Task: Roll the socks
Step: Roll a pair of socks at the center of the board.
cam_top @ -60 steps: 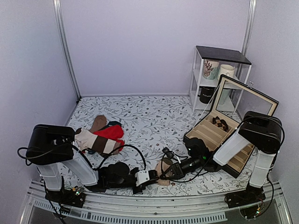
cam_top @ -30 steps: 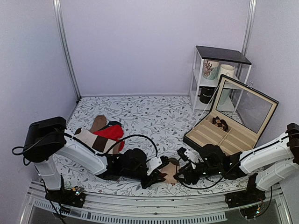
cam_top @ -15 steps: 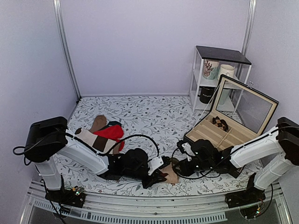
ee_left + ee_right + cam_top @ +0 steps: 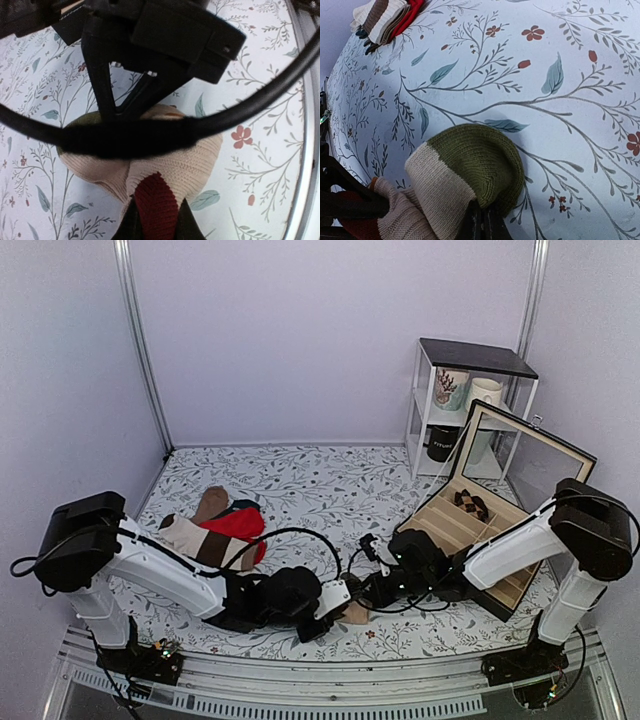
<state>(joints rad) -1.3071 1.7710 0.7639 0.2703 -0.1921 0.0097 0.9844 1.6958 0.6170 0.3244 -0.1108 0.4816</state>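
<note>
The socks [image 4: 465, 175] lie bunched on the desk [image 4: 530, 100] between both grippers, seemingly half rolled. The left gripper [image 4: 156, 217] pinches their maroon end, and the right gripper [image 4: 481, 224] is clamped tight on their olive fold. Finishing the roll remains.

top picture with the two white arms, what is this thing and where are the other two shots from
It is a robot: two arms bolted to the table, each ending in a two-finger gripper. The wide picture comes from a camera above and behind them; the close-ups come from cameras on the wrists. At the front lie the bunched-up socks. The left gripper is shut on the maroon part, the right gripper on the olive cuff. Farther back are a pile of other socks, an open box and a shelf with mugs.
</note>
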